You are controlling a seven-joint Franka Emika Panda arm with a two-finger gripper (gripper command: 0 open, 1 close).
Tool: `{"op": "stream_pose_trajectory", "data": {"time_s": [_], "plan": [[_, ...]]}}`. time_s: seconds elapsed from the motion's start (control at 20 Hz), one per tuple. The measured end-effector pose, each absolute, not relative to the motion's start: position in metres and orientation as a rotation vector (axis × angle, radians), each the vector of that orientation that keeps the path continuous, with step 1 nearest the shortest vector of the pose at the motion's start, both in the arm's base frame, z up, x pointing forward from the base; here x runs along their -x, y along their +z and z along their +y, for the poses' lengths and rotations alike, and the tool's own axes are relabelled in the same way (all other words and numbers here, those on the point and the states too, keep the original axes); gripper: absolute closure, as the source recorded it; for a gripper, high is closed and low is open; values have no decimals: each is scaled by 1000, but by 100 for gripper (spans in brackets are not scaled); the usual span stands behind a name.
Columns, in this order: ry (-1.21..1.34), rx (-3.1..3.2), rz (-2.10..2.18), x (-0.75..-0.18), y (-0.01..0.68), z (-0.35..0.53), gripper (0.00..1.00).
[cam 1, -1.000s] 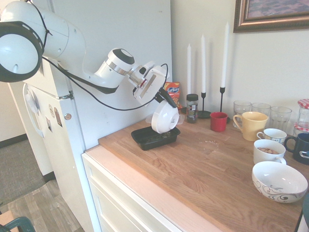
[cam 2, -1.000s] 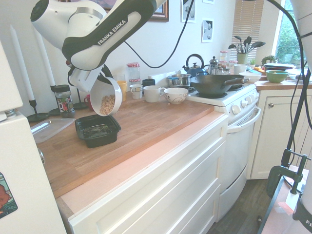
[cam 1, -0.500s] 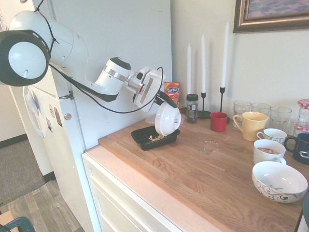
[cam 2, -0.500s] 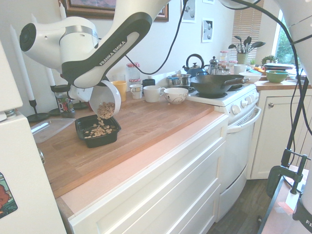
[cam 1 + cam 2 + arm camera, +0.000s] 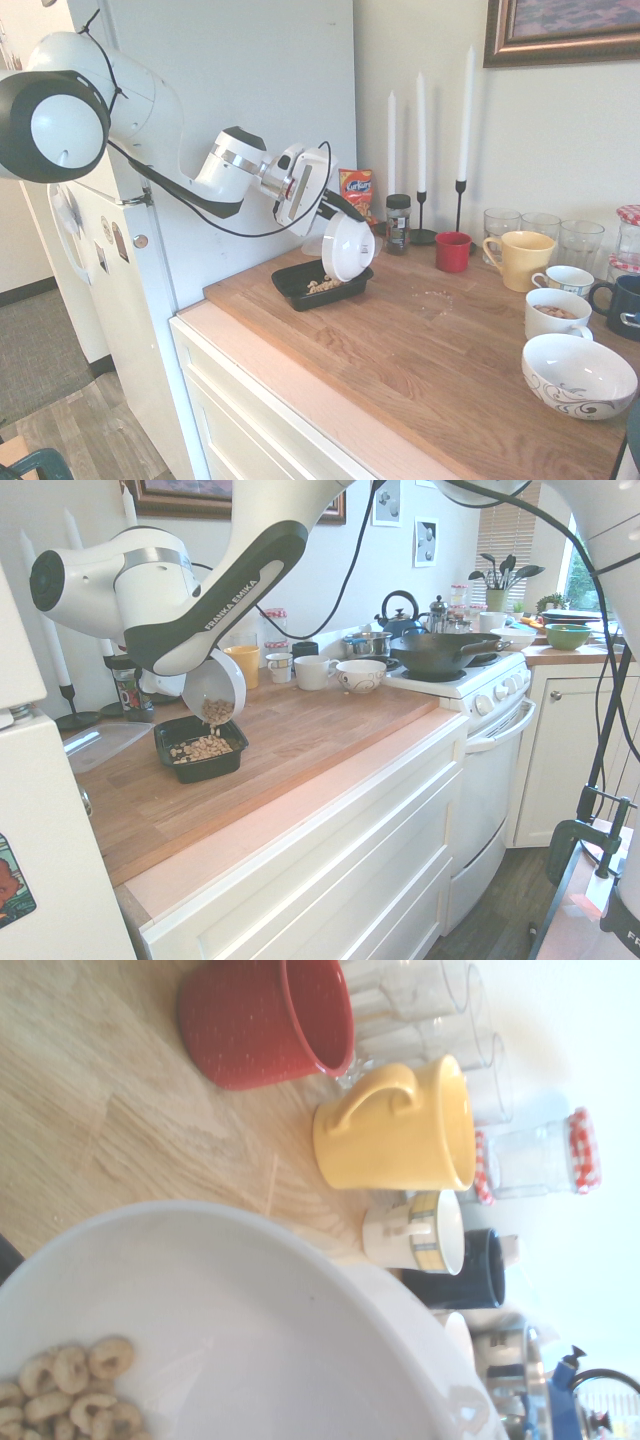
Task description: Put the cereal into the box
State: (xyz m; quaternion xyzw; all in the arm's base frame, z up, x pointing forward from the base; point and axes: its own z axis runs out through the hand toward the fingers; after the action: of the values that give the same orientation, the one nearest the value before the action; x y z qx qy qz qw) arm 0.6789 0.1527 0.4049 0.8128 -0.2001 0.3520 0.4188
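White plastic of the arm's wrist covers most of the claw (image 5: 335,207); only a dark finger shows against the rim of the white bowl (image 5: 347,247), so the grip is hard to see, but the fingers are pressed tight together on that rim. From the second exterior view the claw is fully hidden behind the forearm. The bowl hangs tipped steeply, its mouth turned down toward the black box (image 5: 200,748) directly beneath the claw. The cereal (image 5: 203,746) is split: a pile lies in the box, a few pieces are falling from the bowl's lip, and a small cluster (image 5: 70,1385) clings inside the bowl in the wrist view, where the bowl's wall is cut off by the picture's edges. The box sits flat on the wooden table (image 5: 420,350), its long axis running roughly from the table's front edge toward the back wall; its far end is hidden behind the bowl in the first exterior view. Beyond the claw, a red cup (image 5: 452,251) and a yellow mug (image 5: 520,259) stand well apart from it, and a spice jar (image 5: 398,223) stands nearer, beside it.
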Motion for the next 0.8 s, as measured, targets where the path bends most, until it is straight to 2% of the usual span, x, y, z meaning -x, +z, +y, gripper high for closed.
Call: {"op": "stream_pose_trajectory", "data": {"time_s": [0.8], "plan": [[930, -1868, -429, -689, 407, 177, 100]]}}
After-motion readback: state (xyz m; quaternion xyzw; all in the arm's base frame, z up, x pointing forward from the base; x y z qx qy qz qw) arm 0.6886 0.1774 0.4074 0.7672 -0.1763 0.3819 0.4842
